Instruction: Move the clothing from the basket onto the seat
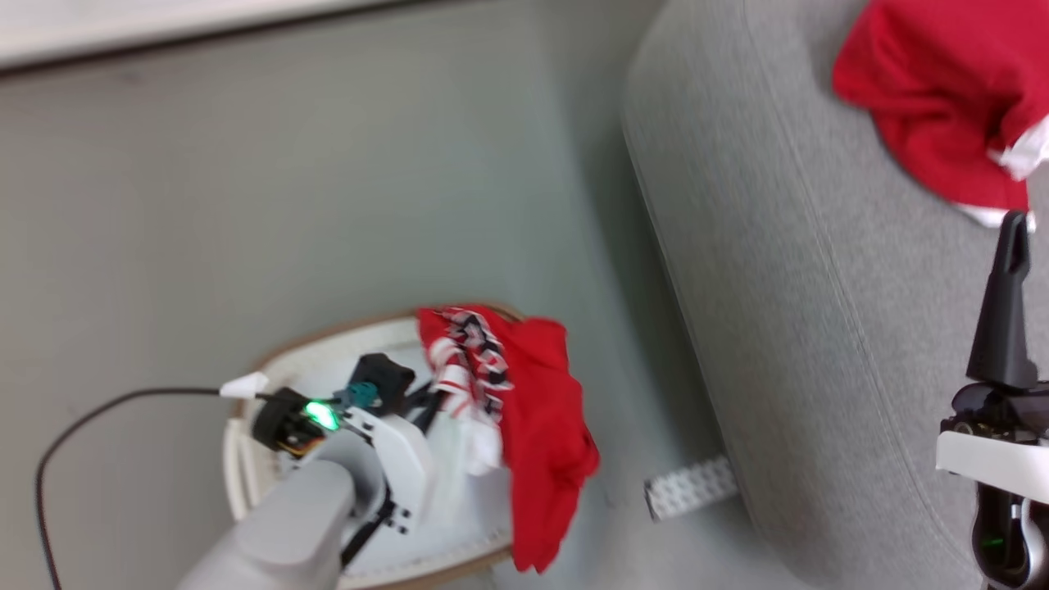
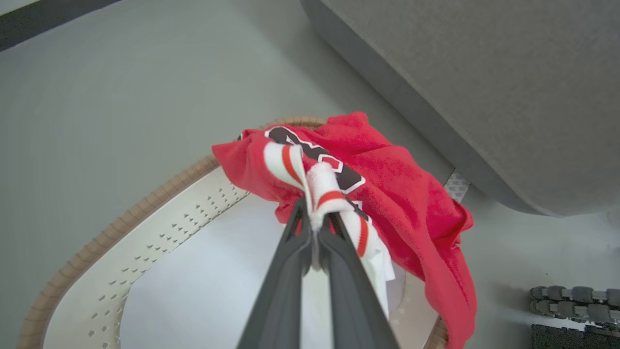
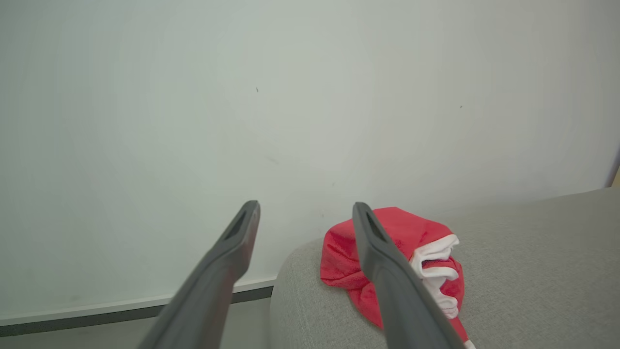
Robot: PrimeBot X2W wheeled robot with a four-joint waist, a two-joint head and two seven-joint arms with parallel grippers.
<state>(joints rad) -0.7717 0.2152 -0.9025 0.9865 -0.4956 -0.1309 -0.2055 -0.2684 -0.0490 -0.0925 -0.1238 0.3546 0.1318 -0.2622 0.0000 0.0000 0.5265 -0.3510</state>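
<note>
Half the job looks done, judging from my screens. The grey sofa already carries one red garment, the shorts, bunched up near its rounded edge with the white trim showing. The basket sits on the floor just beside the sofa, and the second piece, the jersey, is not out yet. It hangs over the basket's rim on the sofa side, part inside and part trailing down the outer wall. What remains, I reckon, is lifting the jersey clear and carrying it across to the cushion.

My left arm reaches down into the basket from the lower left of the head view. The left gripper has its jaws pressed together on a fold of the jersey's white-and-red striped trim, right at the fingertips. My right arm is raised over the sofa, and the right gripper points towards the shorts with its jaws wide apart and nothing between them.
</note>
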